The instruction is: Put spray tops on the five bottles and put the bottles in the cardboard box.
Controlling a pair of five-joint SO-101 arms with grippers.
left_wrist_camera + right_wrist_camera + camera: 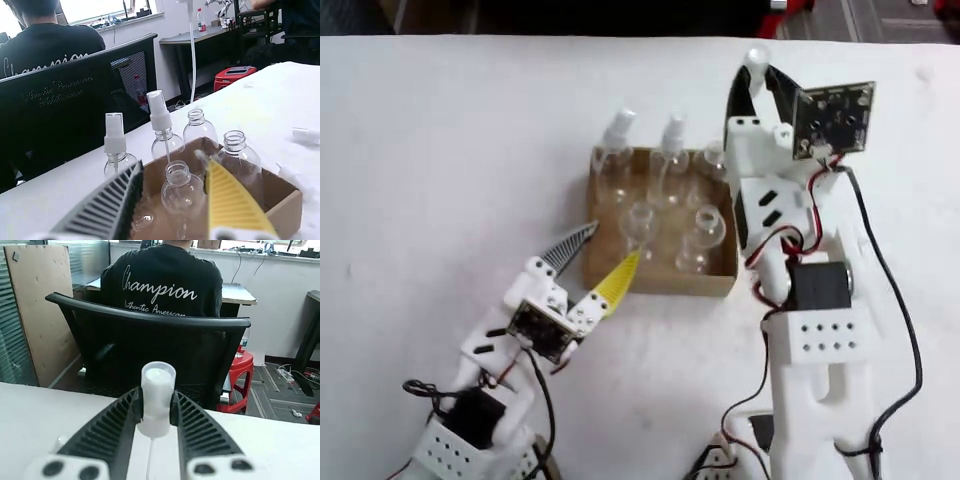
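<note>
Capping step; two of five bottles in the box (660, 283) are capped. Right gripper (156, 407) clamps a spray top (158, 390), raised beyond the box's far right corner. Left gripper (613, 245) is wide, flanking the near-left open bottle (640, 222). Next, I judge: lower the stem into an open neck.

Both white plastic arms (820, 345) carry black servos (817, 285) and cables (892, 300); left gripper (612, 243), seven o'clock, ribbed grey-and-yellow; right gripper (760, 70), one o'clock, black.
</note>
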